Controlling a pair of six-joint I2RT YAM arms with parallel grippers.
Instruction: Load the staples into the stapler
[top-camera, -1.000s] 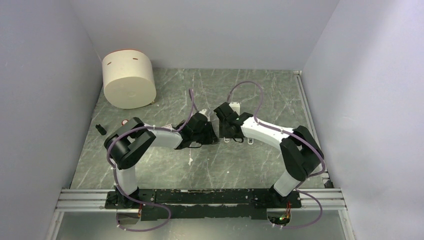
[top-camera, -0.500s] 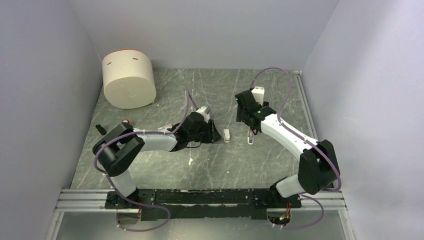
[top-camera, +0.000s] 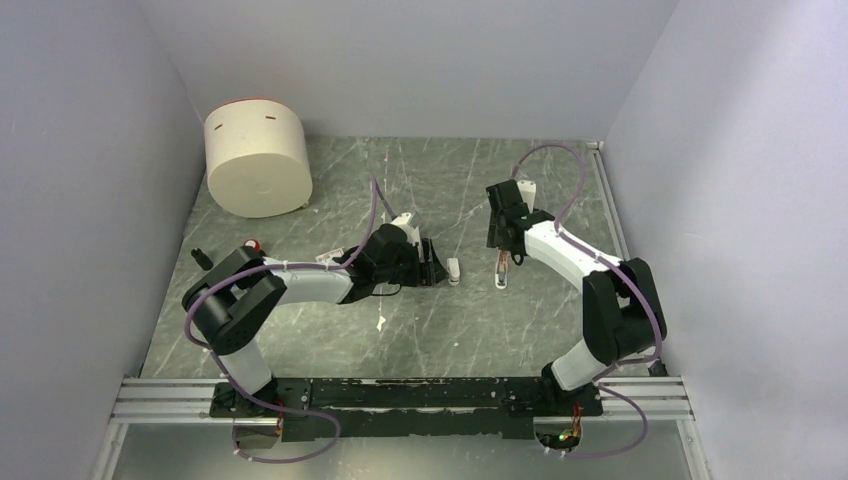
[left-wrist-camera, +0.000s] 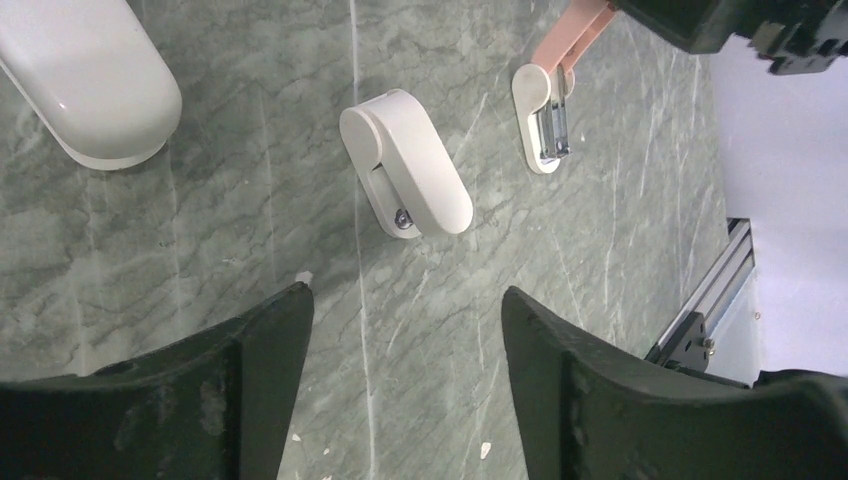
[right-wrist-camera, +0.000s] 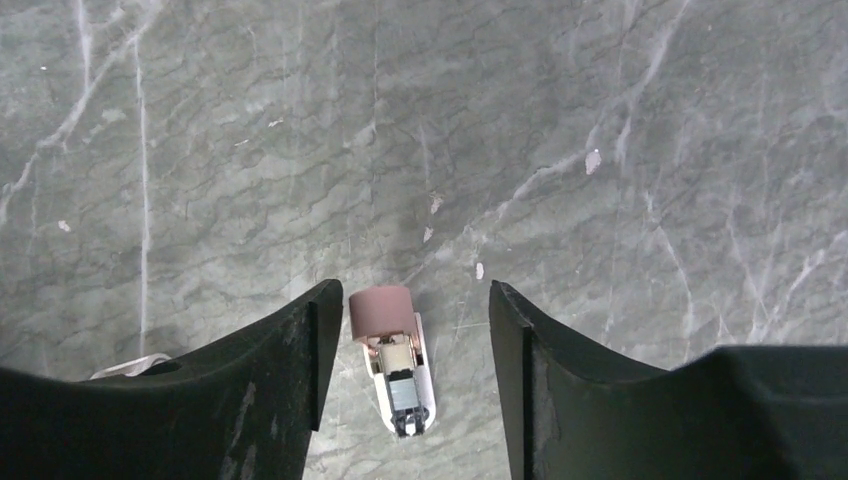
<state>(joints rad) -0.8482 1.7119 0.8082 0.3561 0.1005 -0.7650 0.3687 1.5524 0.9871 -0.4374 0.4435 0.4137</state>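
Marble tabletop (top-camera: 450, 330); left pincer (left-wrist-camera: 405, 300) and right pincer (right-wrist-camera: 412, 292) apart, empty; cream drum (top-camera: 258, 160), contents unseen.

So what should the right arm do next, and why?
Probably close the right fingers on the open stapler to steady it: it lies between them, untouched, its metal track exposed. The left fingers are open and empty near the short white piece.

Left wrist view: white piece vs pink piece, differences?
The white piece is all white; the pink piece has a pink top on a white base. White piece is shut; pink piece is hinged open, metal showing. Both lie on the table, apart.
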